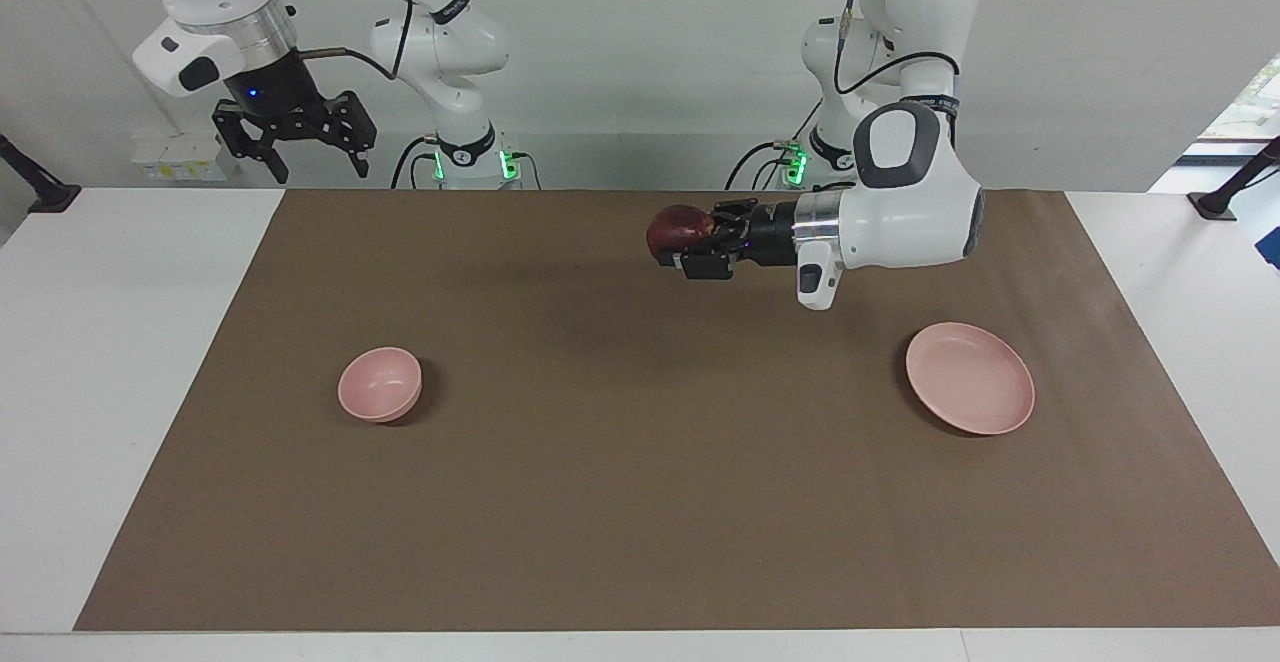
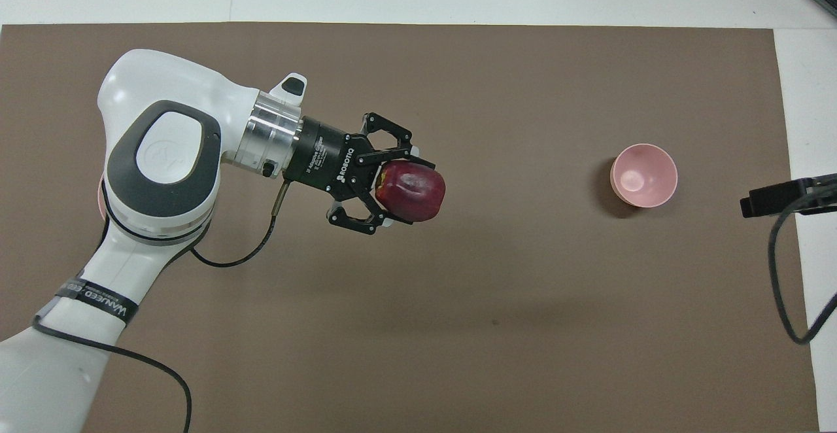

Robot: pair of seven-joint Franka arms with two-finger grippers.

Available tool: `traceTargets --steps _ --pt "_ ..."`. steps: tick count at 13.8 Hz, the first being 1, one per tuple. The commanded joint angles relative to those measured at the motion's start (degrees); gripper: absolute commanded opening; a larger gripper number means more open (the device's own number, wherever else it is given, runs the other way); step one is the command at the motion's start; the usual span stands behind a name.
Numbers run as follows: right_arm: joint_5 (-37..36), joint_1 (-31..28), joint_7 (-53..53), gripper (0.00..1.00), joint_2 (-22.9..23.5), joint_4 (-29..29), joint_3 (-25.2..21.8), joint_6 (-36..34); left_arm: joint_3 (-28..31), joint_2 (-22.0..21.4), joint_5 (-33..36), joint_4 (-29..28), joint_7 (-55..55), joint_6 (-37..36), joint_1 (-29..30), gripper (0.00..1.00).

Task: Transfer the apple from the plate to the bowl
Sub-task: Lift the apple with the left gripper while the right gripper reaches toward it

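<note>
My left gripper [image 1: 695,239] is shut on the dark red apple [image 1: 676,229] and holds it sideways in the air over the bare mat, between the plate and the bowl. The overhead view shows the same hold: left gripper [image 2: 405,192], apple [image 2: 413,191]. The pale pink plate [image 1: 970,378] lies empty toward the left arm's end; in the overhead view the left arm hides it. The small pink bowl [image 1: 380,384] [image 2: 644,175] stands empty toward the right arm's end. My right gripper [image 1: 320,167] is open and waits raised near its base.
A brown mat [image 1: 640,502] covers most of the white table. A dark part of the right arm [image 2: 785,197] shows at the edge of the overhead view, beside the bowl. Black stands sit at the table's corners [image 1: 40,192].
</note>
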Motion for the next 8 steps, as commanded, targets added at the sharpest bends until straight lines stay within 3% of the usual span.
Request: traceTargets --steps 1,4,8 --pt "-0.1 -0.66 -4.84 1.0 -1.58 -0.94 -0.01 -2.4 -3.43 -0.29 -5.24 -0.45 -4.12 6.28 -0.36 0.0" --pt "3.83 0.21 -6.62 1.0 -1.24 -3.56 0.26 3.1 -5.73 -0.29 -9.82 -1.15 -7.02 11.04 -0.36 0.0" --pt "18.4 1.71 -2.6 1.0 -0.62 -8.57 0.52 9.09 -6.79 -0.81 -12.98 -2.47 -7.29 9.47 -0.36 0.0"
